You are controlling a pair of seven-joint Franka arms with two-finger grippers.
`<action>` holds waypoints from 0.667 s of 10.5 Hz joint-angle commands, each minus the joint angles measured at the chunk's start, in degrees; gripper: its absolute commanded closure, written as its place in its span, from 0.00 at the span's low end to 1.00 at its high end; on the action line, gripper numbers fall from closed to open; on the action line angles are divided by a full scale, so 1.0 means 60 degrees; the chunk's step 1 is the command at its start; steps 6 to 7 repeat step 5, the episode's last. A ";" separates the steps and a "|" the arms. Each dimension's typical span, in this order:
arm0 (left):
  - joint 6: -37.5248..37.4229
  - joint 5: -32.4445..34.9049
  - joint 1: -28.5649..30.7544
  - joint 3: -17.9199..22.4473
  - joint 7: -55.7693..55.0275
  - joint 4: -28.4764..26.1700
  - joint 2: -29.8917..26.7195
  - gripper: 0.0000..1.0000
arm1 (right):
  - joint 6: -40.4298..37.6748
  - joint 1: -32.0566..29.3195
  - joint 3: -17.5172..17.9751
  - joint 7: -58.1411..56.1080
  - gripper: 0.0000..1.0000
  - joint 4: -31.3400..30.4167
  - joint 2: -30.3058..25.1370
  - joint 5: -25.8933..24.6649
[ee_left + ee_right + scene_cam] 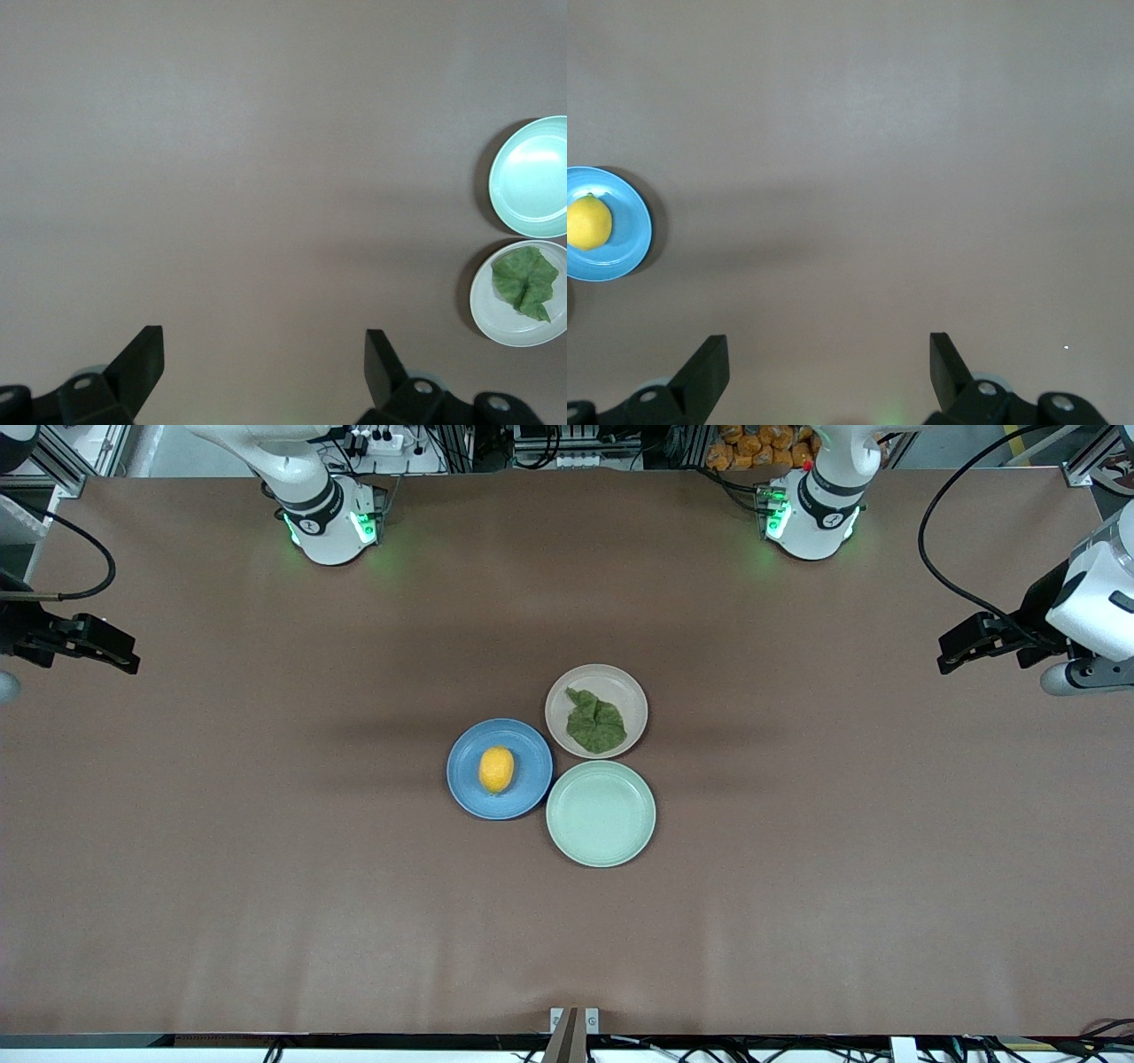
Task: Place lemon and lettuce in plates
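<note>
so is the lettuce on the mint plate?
No, the lettuce lies on the beige plate; the mint plate, nearer the front camera, holds nothing.

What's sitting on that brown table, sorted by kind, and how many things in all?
Plates: 3: blue plate, beige plate, mint-green plate
Fruit: 1: lemon, on the blue plate
Leaves: 1: lettuce, on the beige plate
Total: 5

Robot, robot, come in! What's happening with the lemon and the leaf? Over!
Both grippers open, left gripper and right gripper waiting over bare table ends. Lemon on blue plate, lettuce on beige plate. Nothing blocking.
</note>
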 commanded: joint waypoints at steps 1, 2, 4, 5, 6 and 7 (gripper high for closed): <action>-0.0168 -0.0126 0.0009 0.0041 0.0108 0.0053 -0.0092 0.00 | -0.0041 -0.0043 0.0000 -0.0114 0.00 -0.0080 -0.0102 0.0064; -0.0168 -0.0111 0.0009 0.0041 0.0108 0.0053 -0.0092 0.00 | -0.0041 -0.0028 0.0000 -0.0114 0.00 -0.0080 -0.0102 0.0064; -0.0168 -0.0082 0.0009 0.0041 0.0108 0.0053 -0.0107 0.00 | -0.0056 -0.0028 0.0000 -0.0114 0.00 -0.0080 -0.0102 0.0064; -0.0168 -0.0082 0.0009 0.0041 0.0108 0.0053 -0.0092 0.00 | -0.0056 -0.0028 0.0000 -0.0114 0.00 -0.0080 -0.0102 0.0064; -0.0168 -0.0082 0.0009 0.0041 0.0108 0.0053 -0.0092 0.00 | -0.0056 -0.0028 0.0000 -0.0114 0.00 -0.0080 -0.0102 0.0064; -0.0168 -0.0082 0.0009 0.0041 0.0108 0.0053 -0.0092 0.00 | -0.0056 -0.0028 0.0000 -0.0114 0.00 -0.0080 -0.0102 0.0064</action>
